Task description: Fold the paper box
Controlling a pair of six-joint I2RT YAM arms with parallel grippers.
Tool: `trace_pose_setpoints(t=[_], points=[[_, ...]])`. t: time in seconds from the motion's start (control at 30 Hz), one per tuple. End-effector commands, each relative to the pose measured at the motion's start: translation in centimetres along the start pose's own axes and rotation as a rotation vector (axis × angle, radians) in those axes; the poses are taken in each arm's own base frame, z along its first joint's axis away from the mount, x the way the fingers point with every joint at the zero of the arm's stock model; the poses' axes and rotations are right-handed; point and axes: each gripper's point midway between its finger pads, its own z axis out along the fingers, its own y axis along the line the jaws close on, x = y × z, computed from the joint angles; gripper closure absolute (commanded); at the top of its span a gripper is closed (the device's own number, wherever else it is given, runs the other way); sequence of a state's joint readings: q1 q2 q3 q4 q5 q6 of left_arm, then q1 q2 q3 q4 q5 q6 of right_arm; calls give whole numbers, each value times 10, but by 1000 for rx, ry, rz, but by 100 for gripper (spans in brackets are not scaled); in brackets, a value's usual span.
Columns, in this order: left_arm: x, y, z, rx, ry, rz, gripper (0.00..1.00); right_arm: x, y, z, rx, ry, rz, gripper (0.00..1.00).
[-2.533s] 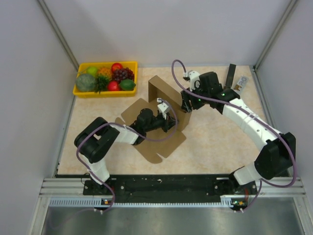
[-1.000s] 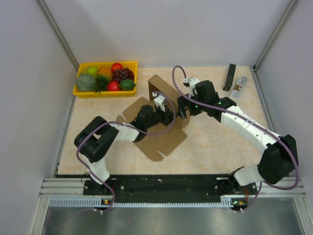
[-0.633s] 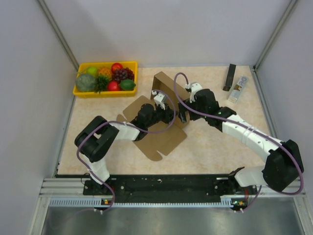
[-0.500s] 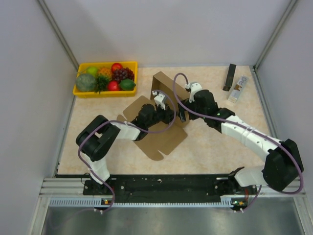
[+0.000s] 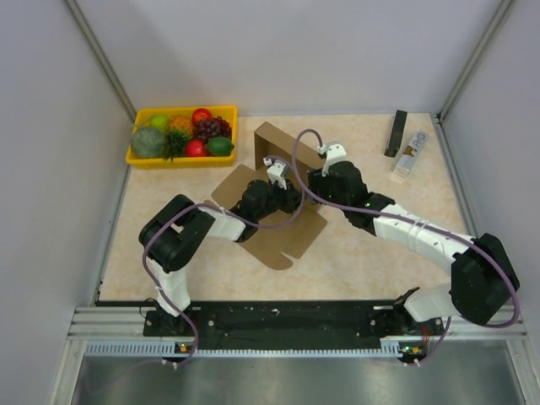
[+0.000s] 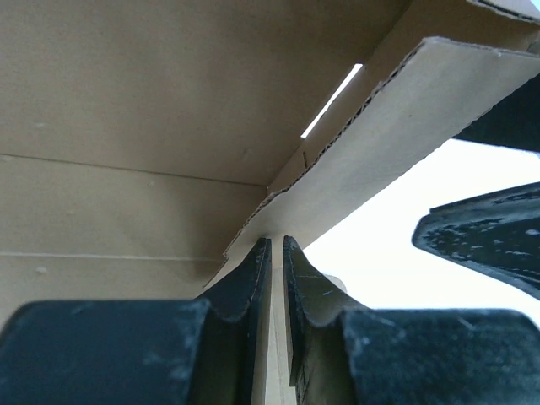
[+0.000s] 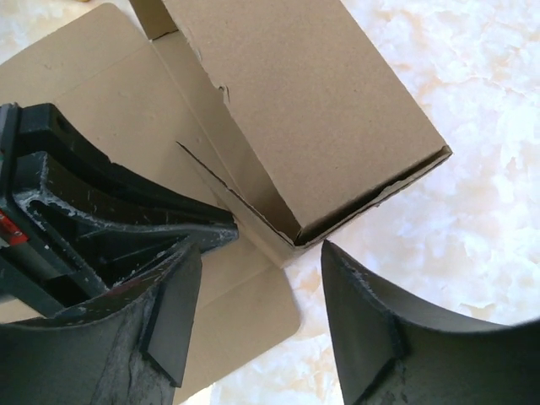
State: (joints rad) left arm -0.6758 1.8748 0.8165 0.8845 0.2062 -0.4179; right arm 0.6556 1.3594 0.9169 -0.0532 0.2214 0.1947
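The paper box (image 5: 274, 240) is a brown cardboard sheet lying flat mid-table, with one side folded up into a wall (image 5: 268, 143). My left gripper (image 5: 285, 196) is shut, its fingertips against the face of a thin cardboard flap in the left wrist view. My right gripper (image 5: 310, 189) stands open right beside it. In the right wrist view the box's folded corner (image 7: 295, 232) sits just in front of the gap between the fingers (image 7: 173, 312), touching neither. The left gripper (image 7: 101, 211) shows black at the left of that view.
A yellow tray (image 5: 181, 161) of fruit sits at the back left. A black bar (image 5: 398, 132) and a small silver-white object (image 5: 408, 154) lie at the back right. Grey walls close both sides.
My right gripper has moved down beside the box's raised wall and its jaws have narrowed. The wall has shifted slightly left. The left gripper stays shut.
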Motion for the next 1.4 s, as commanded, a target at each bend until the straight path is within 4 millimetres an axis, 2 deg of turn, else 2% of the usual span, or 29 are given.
trace_pose_setpoints(t=[0.0, 0.03, 0.13, 0.17, 0.23, 0.37, 0.4, 0.47, 0.5, 0.57, 0.6, 0.63, 0.7, 0.73, 0.77, 0.8, 0.83, 0.87, 0.9, 0.93, 0.97, 1.0, 1.07, 1.13, 1.17, 1.2, 1.27, 1.37], points=[[-19, -3, -3, 5, -78, 10, 85, -18, 1, 10, 62, -116, -23, 45], [-20, -2, -4, 1, -84, 10, 85, -18, 2, 10, 74, -124, -35, 53], [-23, -2, -12, -9, -104, 17, 85, -23, -6, 9, 131, -180, -42, 59], [-24, -1, -14, -15, -106, 18, 85, -19, -9, 9, 142, -185, -49, 62], [-28, -2, -20, -22, -111, 24, 85, -28, -12, 6, 159, -235, -36, 70], [-32, -1, -39, -37, -97, -1, 85, -28, -16, 8, 181, -263, -55, 72], [-47, -7, -48, -29, -128, -27, 85, -30, -16, 8, 179, -270, -57, 72], [-53, 0, -62, -58, -131, -62, 85, -30, -16, 10, 179, -275, -63, 72], [-72, -6, -71, -52, -170, -67, 85, -28, -16, 10, 175, -272, -68, 72], [-86, 3, -81, -108, -178, -75, 85, -29, -16, 10, 176, -295, -68, 71], [-107, 5, -91, -143, -230, -73, 84, -29, -18, 10, 182, -300, -66, 70], [-120, 12, -96, -178, -257, -77, 82, -30, -18, 9, 181, -305, -65, 69], [-154, 12, -102, -207, -328, -45, 80, -28, -15, 11, 164, -306, -72, 69], [-168, 16, -103, -223, -352, -34, 74, -30, -13, 11, 154, -313, -76, 68], [-196, 10, -100, -210, -398, -17, 71, -30, -11, 12, 141, -319, -77, 68], [-194, 21, -90, -236, -367, -30, 69, -30, -11, 13, 140, -319, -79, 68], [-204, 26, -84, -236, -364, -35, 69, -29, -10, 14, 136, -317, -83, 68], [-240, 14, -77, -198, -408, -28, 69, -31, -8, 13, 127, -325, -81, 68], [-227, 26, -56, -207, -339, -33, 69, -31, -7, 14, 123, -327, -82, 68], [-231, 21, -45, -165, -321, -20, 69, -31, -7, 13, 119, -330, -81, 67], [-256, 9, -37, -120, -352, 2, 70, -30, -7, 14, 119, -330, -83, 67], [-247, 16, -20, -110, -325, 8, 70, -32, -6, 14, 116, -335, -81, 67], [-269, 1, -7, -24, -382, 51, 68, -31, -4, 15, 103, -335, -83, 67], [-256, 16, 18, -33, -331, 49, 66, -30, -3, 15, 97, -333, -83, 67], [-273, 9, 25, -13, -352, 80, 66, -31, -2, 16, 98, -336, -82, 67], [-258, 21, 42, -21, -309, 68, 66, -30, -3, 15, 99, -337, -80, 67], [-251, 31, 63, -33, -279, 51, 66, -31, -3, 16, 99, -344, -78, 67], [-242, 41, 76, -51, -287, 42, 64, -31, -3, 19, 106, -344, -76, 67]])
